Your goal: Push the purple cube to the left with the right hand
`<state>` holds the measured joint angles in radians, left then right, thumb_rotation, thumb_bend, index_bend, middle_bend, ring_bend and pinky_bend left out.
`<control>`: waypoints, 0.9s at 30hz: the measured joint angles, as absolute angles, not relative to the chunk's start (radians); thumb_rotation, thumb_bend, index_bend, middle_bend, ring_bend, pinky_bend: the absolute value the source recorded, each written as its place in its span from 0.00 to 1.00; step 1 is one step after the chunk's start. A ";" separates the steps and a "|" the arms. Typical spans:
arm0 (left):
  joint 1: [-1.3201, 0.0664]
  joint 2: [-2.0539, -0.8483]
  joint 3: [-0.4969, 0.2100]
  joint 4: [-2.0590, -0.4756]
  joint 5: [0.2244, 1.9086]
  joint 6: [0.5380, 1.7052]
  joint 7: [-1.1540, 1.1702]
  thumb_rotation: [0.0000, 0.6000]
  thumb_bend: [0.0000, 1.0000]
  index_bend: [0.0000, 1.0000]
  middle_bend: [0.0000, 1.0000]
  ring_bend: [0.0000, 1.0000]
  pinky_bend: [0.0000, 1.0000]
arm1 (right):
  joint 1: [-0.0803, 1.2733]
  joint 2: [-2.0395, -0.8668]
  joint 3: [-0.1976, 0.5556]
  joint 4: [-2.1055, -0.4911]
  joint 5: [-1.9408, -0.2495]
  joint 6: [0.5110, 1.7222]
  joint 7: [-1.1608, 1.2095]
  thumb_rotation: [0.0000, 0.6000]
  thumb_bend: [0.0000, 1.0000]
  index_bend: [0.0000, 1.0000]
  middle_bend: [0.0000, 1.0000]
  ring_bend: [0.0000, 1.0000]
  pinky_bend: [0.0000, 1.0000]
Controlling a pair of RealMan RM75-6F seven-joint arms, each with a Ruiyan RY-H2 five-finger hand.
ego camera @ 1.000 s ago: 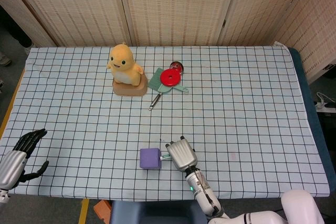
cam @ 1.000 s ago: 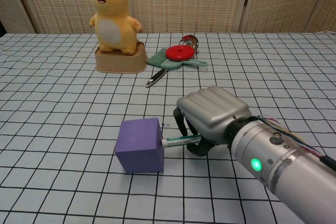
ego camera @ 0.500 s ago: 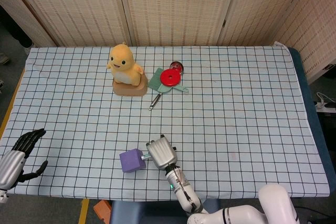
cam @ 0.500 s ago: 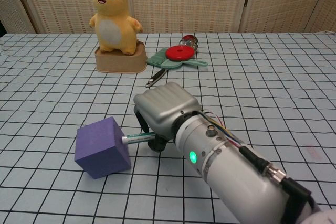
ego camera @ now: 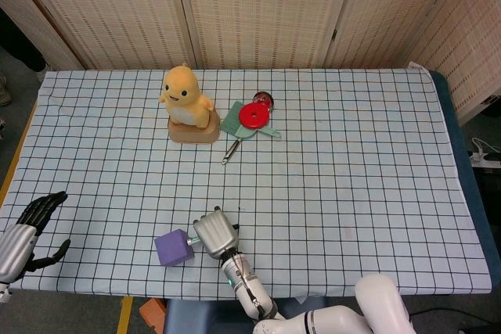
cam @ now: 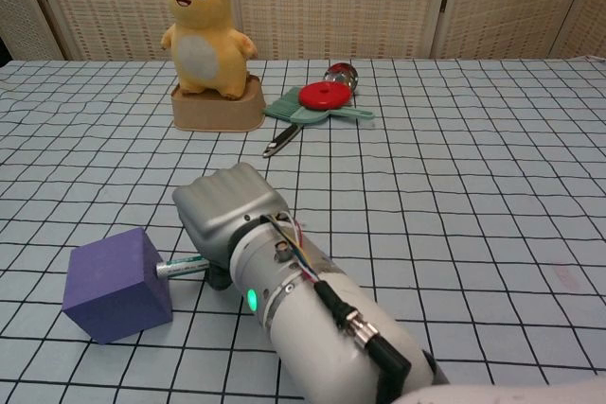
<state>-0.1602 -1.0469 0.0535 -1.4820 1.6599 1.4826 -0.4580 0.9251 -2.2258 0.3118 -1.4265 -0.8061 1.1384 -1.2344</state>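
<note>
The purple cube (ego camera: 174,248) (cam: 115,283) lies near the front edge of the checked table, left of centre, turned slightly askew. My right hand (ego camera: 214,233) (cam: 225,210) sits just to its right with its fingers curled in, and a green-and-silver marker held in them touches the cube's right face. My left hand (ego camera: 30,228) hovers at the table's front left corner with its fingers spread and nothing in it; the chest view does not show it.
A yellow plush toy on a tan base (ego camera: 188,107) (cam: 210,49) stands at the back. To its right lie a red disc (ego camera: 254,114) (cam: 324,96) on a green brush and a metal utensil (ego camera: 232,150). Checked cloth (ego camera: 368,170) covers the table.
My right hand has swept left along the front of the table, pushing the purple cube left and turning it slightly. The left hand has stayed put.
</note>
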 measured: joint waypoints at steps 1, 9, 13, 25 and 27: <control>-0.160 -1.047 0.053 -1.482 1.660 1.485 -0.458 1.00 0.41 0.00 0.02 0.00 0.06 | 0.929 -2.229 0.315 -1.422 -0.803 1.141 -1.235 1.00 0.44 1.00 0.88 0.64 0.42; -0.154 -1.045 0.054 -1.485 1.666 1.498 -0.447 1.00 0.41 0.00 0.02 0.00 0.06 | 0.897 -2.161 0.284 -1.497 -0.830 1.207 -1.218 1.00 0.45 1.00 0.88 0.64 0.42; -0.150 -1.046 0.054 -1.489 1.667 1.504 -0.433 1.00 0.41 0.00 0.02 0.00 0.06 | 0.853 -2.070 0.241 -1.591 -0.862 1.263 -1.209 1.00 0.45 1.00 0.88 0.64 0.42; -0.141 -1.052 0.047 -1.511 1.656 1.510 -0.364 1.00 0.41 0.00 0.02 0.00 0.06 | 0.635 -1.724 0.023 -1.725 -1.018 1.409 -1.006 1.00 0.45 0.95 0.88 0.62 0.42; -0.141 -1.054 0.046 -1.515 1.653 1.506 -0.353 1.00 0.41 0.00 0.02 0.00 0.06 | 0.606 -1.700 -0.002 -1.705 -1.030 1.407 -0.947 1.00 0.45 0.92 0.88 0.61 0.42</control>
